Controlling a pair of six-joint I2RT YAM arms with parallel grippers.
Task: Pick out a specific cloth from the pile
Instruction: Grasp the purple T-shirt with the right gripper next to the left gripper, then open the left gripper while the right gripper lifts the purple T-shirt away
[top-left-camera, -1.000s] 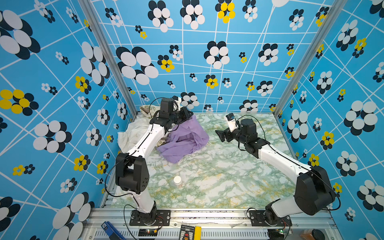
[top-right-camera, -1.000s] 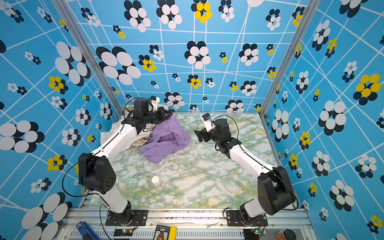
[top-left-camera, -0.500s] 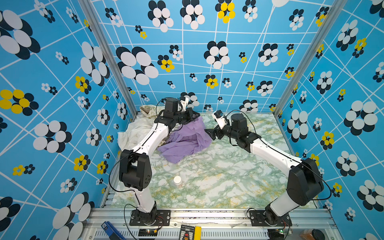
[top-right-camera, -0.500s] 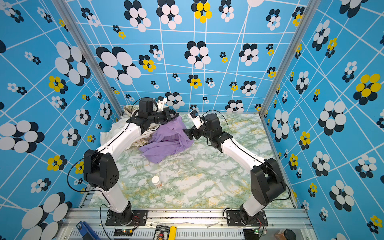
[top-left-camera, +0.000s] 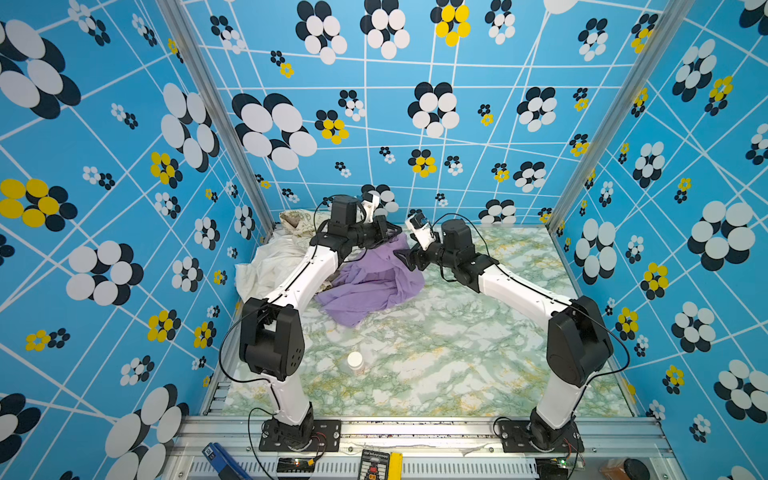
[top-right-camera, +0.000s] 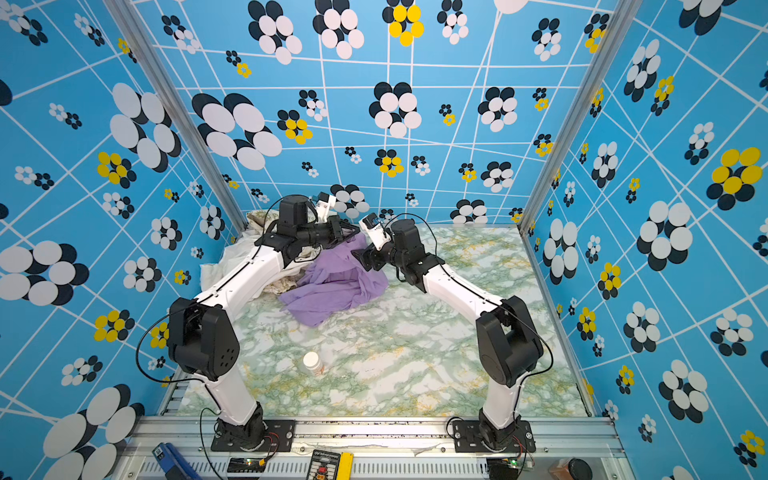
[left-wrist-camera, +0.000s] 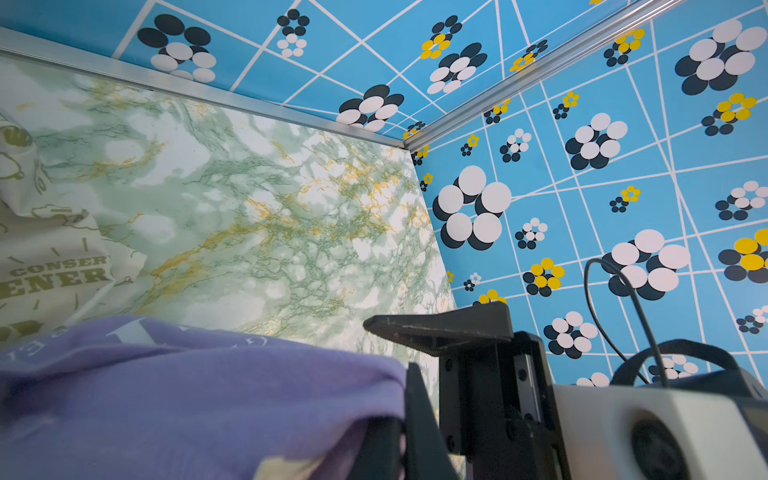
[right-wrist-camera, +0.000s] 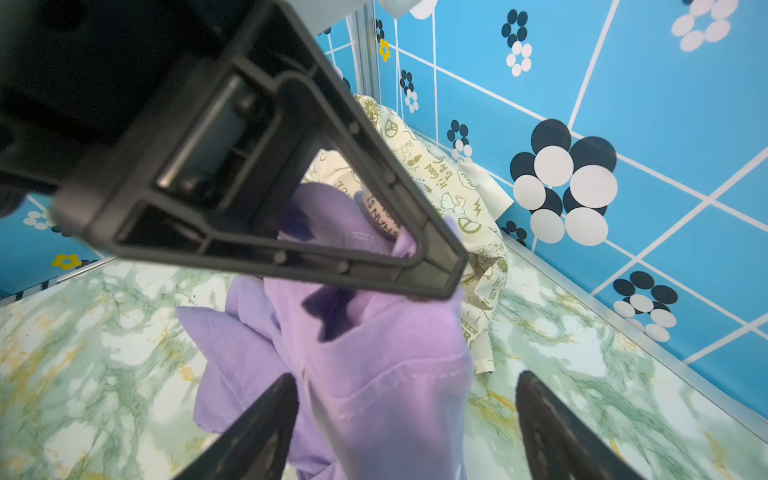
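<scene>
2 grippers meet over the back-left part of the worktop, and the cloth hangs between them. The left gripper is clamped tight on a bunched upper edge of the lilac fabric and holds that part raised off the marble surface. The rest drapes down and spreads on the worktop, its left margin lying against the pile that fills the back-left corner.

In the right wrist view the right gripper has its jaws standing wide with a hanging fold of the lilac fabric between them. 1 finger looks to be brushing the fold and the other stands clear, so it grips nothing yet.

The fabric looks thin, light and wholly limp. It will likely sag from any single pinch, stretch a little under pull and offer no stiffness to push against. It does not look slippery or fragile, so a firm squeeze should do no harm.

The best hold appears to be the doubled fold with the stitched hem that hangs just below the left gripper's pinch. There, several layers give the jaws something thick to bite.

The main hazard is the cream printed cloth, which lies touching the lilac fabric from behind. A deep bite could catch it too, or a lift could drag it along. A small white-capped bottle stands well apart, toward the front edge.
</scene>
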